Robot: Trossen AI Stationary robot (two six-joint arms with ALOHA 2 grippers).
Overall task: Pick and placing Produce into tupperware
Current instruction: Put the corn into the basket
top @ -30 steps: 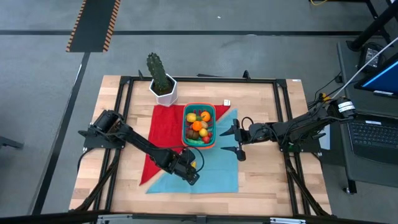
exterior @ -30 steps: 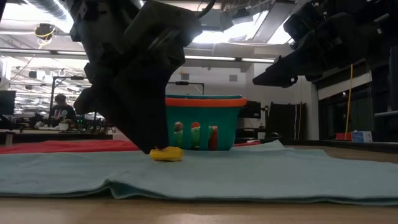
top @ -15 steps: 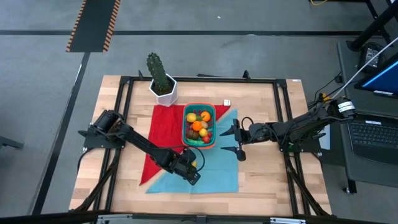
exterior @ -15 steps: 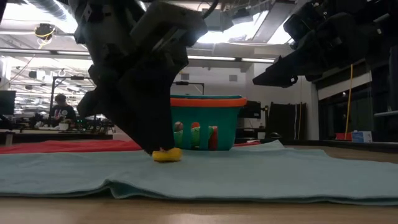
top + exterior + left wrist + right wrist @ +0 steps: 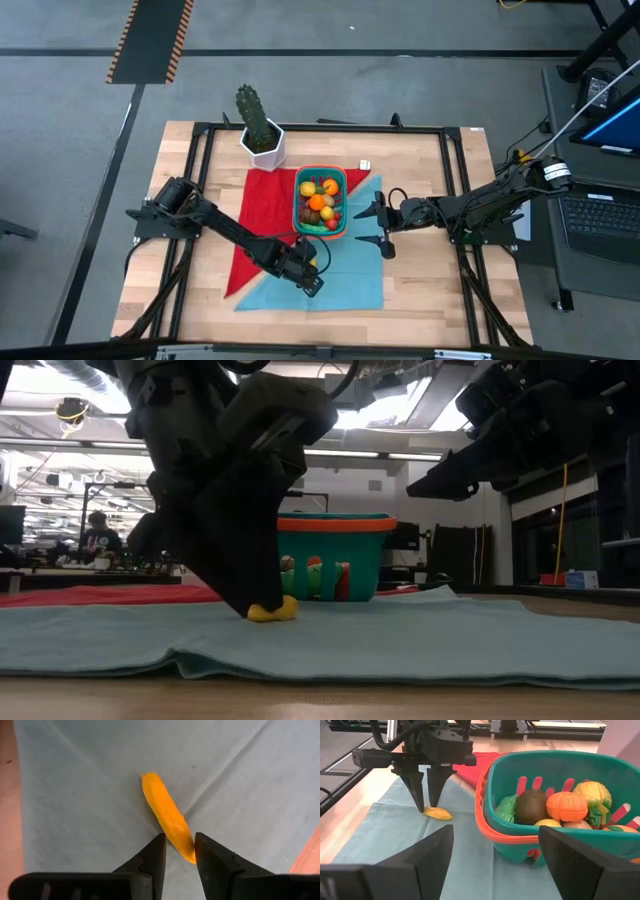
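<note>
A small yellow-orange, elongated piece of produce [image 5: 165,810] lies on the teal cloth [image 5: 75,785], near the cloth's middle and on the near side of the tupperware [image 5: 320,169]. My left gripper [image 5: 179,851] stands over it, partly open around its near end. The teal tupperware with its orange-red rim [image 5: 485,795] holds several produce pieces [image 5: 567,806]. My right gripper [image 5: 362,227] hovers open just right of the tupperware, with nothing between its fingers. My left gripper has the piece's near end [image 5: 184,845] between its two fingers [image 5: 156,854]. The fingers come steeply from above and slightly from the left, and lie across the piece. The piece lies flat on the teal cloth, its other end [image 5: 445,815] sticking out past the fingers.
A red cloth [image 5: 265,205] lies under the tupperware and beside the teal cloth. A cactus in a white pot [image 5: 258,125] stands at the far left of the table. Black frame rails [image 5: 450,180] edge the wooden tabletop.
My left gripper has nudged slightly toward the tupperware while staying down on the cloth, and the yellow-orange piece has shifted a little with it, still lying on the cloth. The gap between the fingers has not changed.
</note>
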